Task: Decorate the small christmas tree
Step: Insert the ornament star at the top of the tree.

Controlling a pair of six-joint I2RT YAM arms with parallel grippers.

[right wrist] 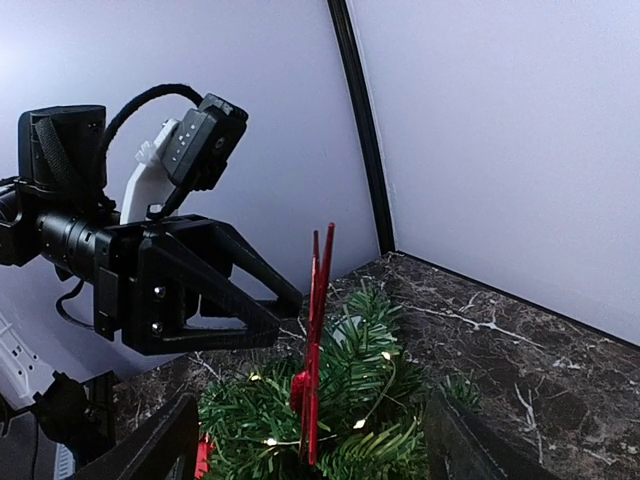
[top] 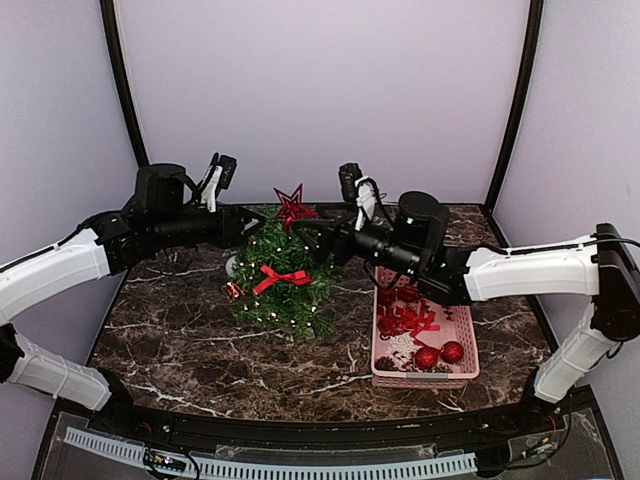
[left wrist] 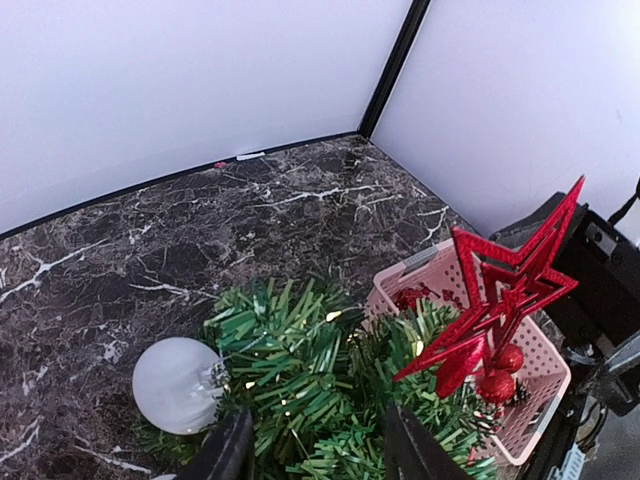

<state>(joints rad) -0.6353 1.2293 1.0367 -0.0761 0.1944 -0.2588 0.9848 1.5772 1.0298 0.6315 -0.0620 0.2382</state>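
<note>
The tree (top: 285,290) is stood upright on the bench (top: 180,335), dark green, bushy and dotted with tiny white lights. It is topped by a red star (top: 292,205) and dressed with a red bow (top: 280,277).

small christmas tree (top: 283,280) mid-table (top: 180,340); star (top: 292,205) on its top; basket (top: 460,340) just right, ornaments (top: 428,356) inside; ball (left wrist: 178,385) at tree's left; left gripper (left wrist: 318,420) and right gripper (right wrist: 310,400) flank treetop
</note>
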